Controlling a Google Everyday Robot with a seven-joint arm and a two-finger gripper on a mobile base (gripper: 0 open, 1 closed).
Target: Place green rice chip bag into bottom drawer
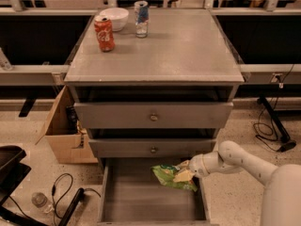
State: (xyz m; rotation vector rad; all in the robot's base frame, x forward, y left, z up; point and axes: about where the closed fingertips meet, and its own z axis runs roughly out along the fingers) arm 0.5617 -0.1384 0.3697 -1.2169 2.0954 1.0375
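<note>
The green rice chip bag point(171, 176) hangs crumpled over the right side of the open bottom drawer point(141, 204), just in front of the middle drawer's face. My gripper point(188, 172) reaches in from the right on a white arm and is shut on the bag's right end. The bag is above the drawer's grey floor, not resting on it.
On the cabinet top point(188, 46) stand a red soda can point(104, 33), a white bowl point(114, 18) and a blue-and-silver can point(141, 18). Two upper drawers with round knobs point(153, 117) are closed. A cardboard box point(63, 131) stands at the left; cables and a bottle point(40, 200) lie on the floor.
</note>
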